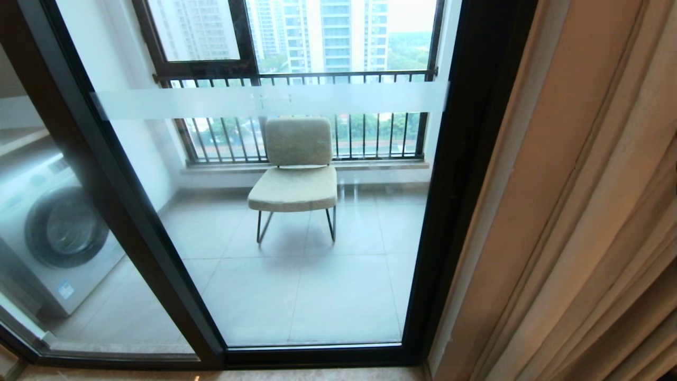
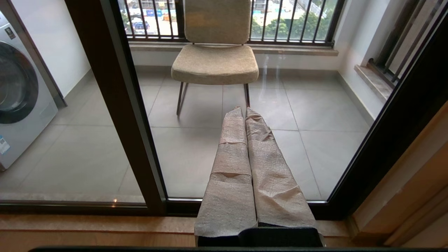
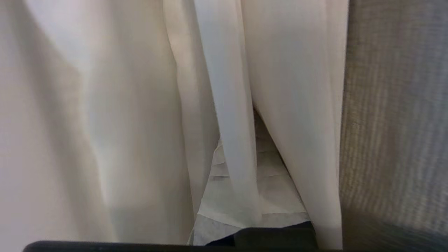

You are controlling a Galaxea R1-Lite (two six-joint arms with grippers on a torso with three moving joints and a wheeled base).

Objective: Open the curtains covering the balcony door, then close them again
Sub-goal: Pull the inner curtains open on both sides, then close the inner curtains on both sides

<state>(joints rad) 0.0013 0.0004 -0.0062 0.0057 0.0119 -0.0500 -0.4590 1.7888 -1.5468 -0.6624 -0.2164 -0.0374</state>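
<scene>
The balcony door [image 1: 459, 174], glass in thick black frames with a frosted band [image 1: 211, 103], stands uncovered in the head view. The curtains [image 1: 597, 211] hang bunched in beige pleats at the right edge. Neither arm shows in that view. My left gripper [image 2: 244, 110], its fingers wrapped in beige tape, is shut and empty, pointing at the lower glass. In the right wrist view, my right gripper [image 3: 257, 126] sits deep among sheer white folds [image 3: 105, 122], with the thick woven layer [image 3: 395, 122] beside it. A sheer fold drapes over its taped fingers [image 3: 280, 189]; whether fabric is pinched I cannot tell.
Beyond the glass stands a beige chair [image 1: 296, 169] on grey tiles, with a washing machine [image 1: 53, 227] to the left. A railed black window [image 1: 296, 79] lies behind them. A stone sill [image 2: 87, 227] runs along the door's bottom track.
</scene>
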